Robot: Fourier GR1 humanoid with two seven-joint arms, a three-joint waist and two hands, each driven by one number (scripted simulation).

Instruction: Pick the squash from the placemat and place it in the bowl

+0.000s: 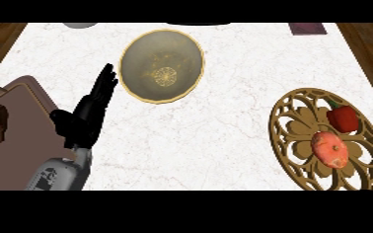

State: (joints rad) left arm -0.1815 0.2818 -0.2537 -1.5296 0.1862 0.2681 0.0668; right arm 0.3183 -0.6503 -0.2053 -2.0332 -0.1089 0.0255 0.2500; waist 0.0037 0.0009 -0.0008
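The round orange-red squash (330,148) lies on the gold openwork placemat (291,143), well right of the black left hand (86,113), whose fingers are straight and apart. A red pepper (344,118) sits beside the squash. The gold-rimmed bowl (146,44) holds nothing.

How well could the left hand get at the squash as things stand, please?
Probably not easily: the left hand rests open at the view's left, while the squash lies on the placemat far right, beside a red pepper.

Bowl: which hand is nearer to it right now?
Left. The left hand rests open just left of the bowl, fingertips beside its rim without touching. The right hand is out of view, so its distance cannot be judged.
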